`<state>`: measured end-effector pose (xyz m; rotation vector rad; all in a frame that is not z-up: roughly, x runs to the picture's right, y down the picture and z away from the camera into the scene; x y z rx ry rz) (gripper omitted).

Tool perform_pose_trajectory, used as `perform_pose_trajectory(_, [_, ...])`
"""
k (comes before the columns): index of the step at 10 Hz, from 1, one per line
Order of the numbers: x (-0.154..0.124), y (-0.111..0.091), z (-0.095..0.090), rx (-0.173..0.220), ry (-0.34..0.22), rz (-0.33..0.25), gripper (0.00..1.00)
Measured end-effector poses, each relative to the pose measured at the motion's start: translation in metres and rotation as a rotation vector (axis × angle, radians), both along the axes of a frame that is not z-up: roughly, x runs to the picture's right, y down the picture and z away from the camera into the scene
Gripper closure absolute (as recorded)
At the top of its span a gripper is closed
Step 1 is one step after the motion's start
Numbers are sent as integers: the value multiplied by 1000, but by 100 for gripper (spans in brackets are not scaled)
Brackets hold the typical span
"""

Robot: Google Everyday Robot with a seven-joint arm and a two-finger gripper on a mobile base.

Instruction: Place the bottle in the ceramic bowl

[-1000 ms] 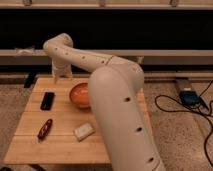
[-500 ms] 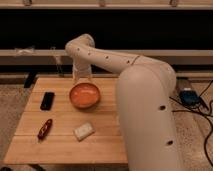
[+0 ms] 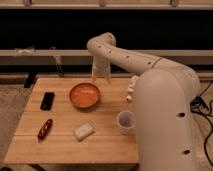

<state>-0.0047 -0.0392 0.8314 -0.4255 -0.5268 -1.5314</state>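
Note:
The orange ceramic bowl [image 3: 84,95] stands on the wooden table [image 3: 60,145], a little left of its middle, and looks empty. The slim whitish bottle [image 3: 131,89] lies on the table to the right of the bowl, close beside my arm. My gripper [image 3: 100,77] points down just behind the bowl's far right rim, near the table's back edge. It is to the left of the bottle and apart from it. Nothing shows in the gripper.
A translucent plastic cup [image 3: 126,121] stands at the front right, next to my arm. A pale rectangular block [image 3: 84,131] lies in front of the bowl. A black phone [image 3: 47,100] and a red object [image 3: 45,128] lie at the left. Cables lie on the floor at the right.
My arm has swung to the right, from the table's back left to just behind the bowl. The bottle and the cup have come into view beside the arm.

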Motion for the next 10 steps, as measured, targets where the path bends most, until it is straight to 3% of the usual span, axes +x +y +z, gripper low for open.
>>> perform_pose_trajectory(6, [70, 44, 27, -56, 101, 107, 36])
perform_pose_trajectory(9, [96, 44, 40, -43, 176, 108, 36])
perform_pose_trajectory(10, [106, 36, 45, -15, 238, 92, 36])
